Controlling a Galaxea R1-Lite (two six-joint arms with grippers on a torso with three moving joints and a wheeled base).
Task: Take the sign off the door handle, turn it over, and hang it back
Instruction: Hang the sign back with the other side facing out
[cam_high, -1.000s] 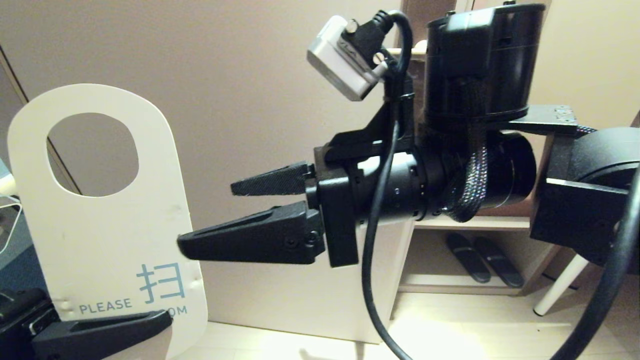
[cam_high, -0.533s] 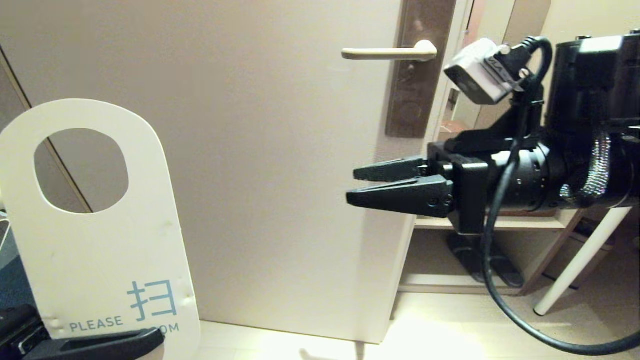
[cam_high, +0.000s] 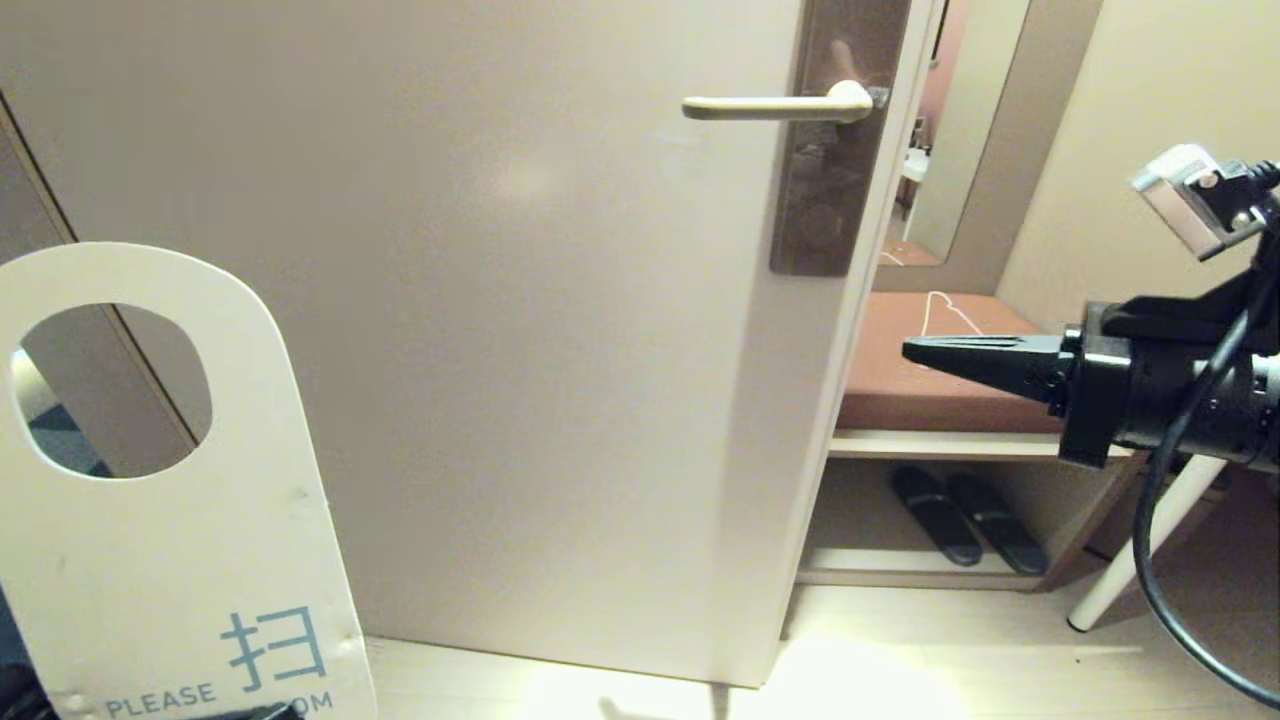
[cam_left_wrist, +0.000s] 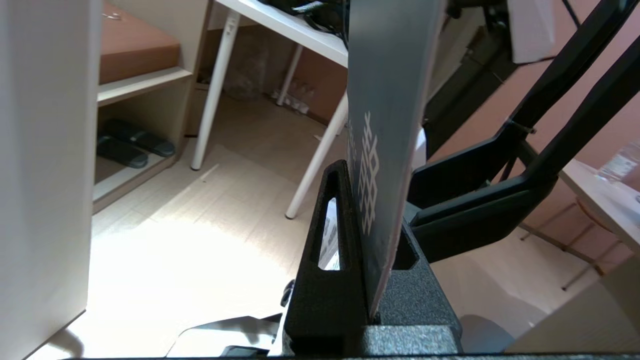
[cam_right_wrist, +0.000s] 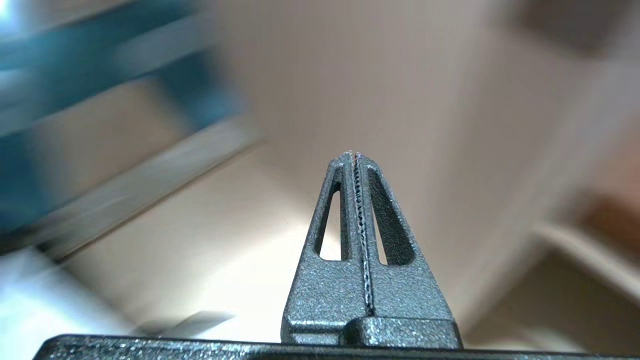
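Note:
The sign (cam_high: 150, 560) stands upright at the lower left of the head view, off the handle, its white "PLEASE … ROOM" side facing me and its oval hole at the top. My left gripper (cam_left_wrist: 367, 200) is shut on the sign's lower end; in the left wrist view the sign's blue-grey side (cam_left_wrist: 390, 75) shows edge-on between the fingers. The door handle (cam_high: 770, 105) sticks out bare from its brown backplate (cam_high: 835, 150) at the upper middle. My right gripper (cam_high: 912, 350) is shut and empty, far right of the sign and below the handle; it also shows in the right wrist view (cam_right_wrist: 352, 155).
The pale door (cam_high: 450, 300) fills the middle. Right of it is a bench with a brown cushion (cam_high: 900, 385), a thin white wire hanger (cam_high: 945, 310) on it, dark slippers (cam_high: 960, 515) below, and a white table leg (cam_high: 1130, 570).
My right arm has pulled back to the right, its fingers closing, and uncovered the handle. The sign in my left gripper has sunk lower and a little to the left.

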